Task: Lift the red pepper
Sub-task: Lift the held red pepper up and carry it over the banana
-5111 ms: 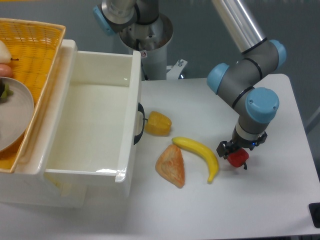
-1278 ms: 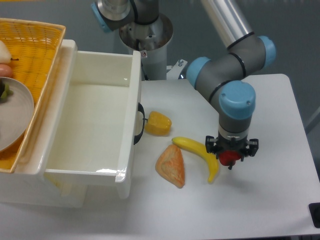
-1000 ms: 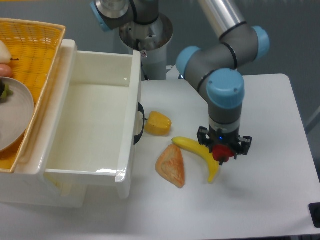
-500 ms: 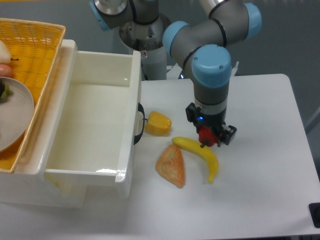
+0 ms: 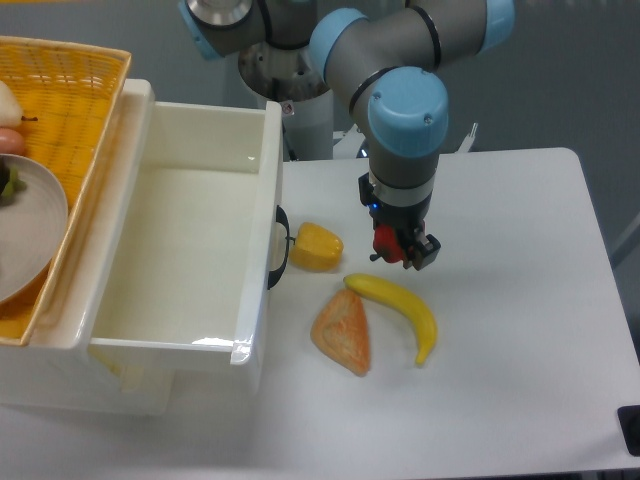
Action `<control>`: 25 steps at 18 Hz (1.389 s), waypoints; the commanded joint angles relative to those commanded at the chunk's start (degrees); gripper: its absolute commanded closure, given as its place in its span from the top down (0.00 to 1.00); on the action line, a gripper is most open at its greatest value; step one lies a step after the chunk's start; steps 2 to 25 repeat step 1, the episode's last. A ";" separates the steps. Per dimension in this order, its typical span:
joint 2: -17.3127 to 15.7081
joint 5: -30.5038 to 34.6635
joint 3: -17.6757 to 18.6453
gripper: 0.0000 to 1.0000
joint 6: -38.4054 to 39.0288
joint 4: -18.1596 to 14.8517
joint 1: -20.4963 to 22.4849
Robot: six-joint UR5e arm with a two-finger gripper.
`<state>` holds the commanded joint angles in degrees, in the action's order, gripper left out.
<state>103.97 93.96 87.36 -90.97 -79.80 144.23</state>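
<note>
- Since the small glossy red toy pepper (image 5: 387,241) sits clamped between the jaws of the gripper (image 5: 397,247) and hangs above the white bench (image 5: 520,330) rather than on it, the pick itself looks done.
- The jaws are closed narrow on the pepper, one dark finger on either side, with red showing between them near the middle of the frame.
- What is left, judging from the task alone, is little: keeping the hold secure while the pepper is clear of the surface.
- The grey and blue arm (image 5: 405,110) comes down from the top centre of the frame, so its own bulk fills the space above and behind the pepper.
- Just below the held pepper lies the yellow toy banana (image 5: 397,300), and below left of that the orange wedge-shaped piece (image 5: 342,333); any drop would land close to these.
- To the left, near the gripper, rests the yellow toy pepper (image 5: 316,247), and just beyond it the wall of the white plastic bin (image 5: 262,225) with a dark handle.
- A woven yellow basket (image 5: 70,100) holding a pale plate (image 5: 30,225) fills the upper left corner, well apart from the gripper.
- The most open room is on the right and lower right of the bench, which runs bare to its rounded edge; the far right edge is where care would be needed.
</note>
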 joint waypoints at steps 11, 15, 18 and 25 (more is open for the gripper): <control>0.00 0.00 0.00 0.59 0.00 -0.09 0.00; 0.00 0.00 0.00 0.59 0.00 -0.09 0.00; 0.00 0.00 0.00 0.59 0.00 -0.09 0.00; 0.00 0.00 0.00 0.59 0.00 -0.09 0.00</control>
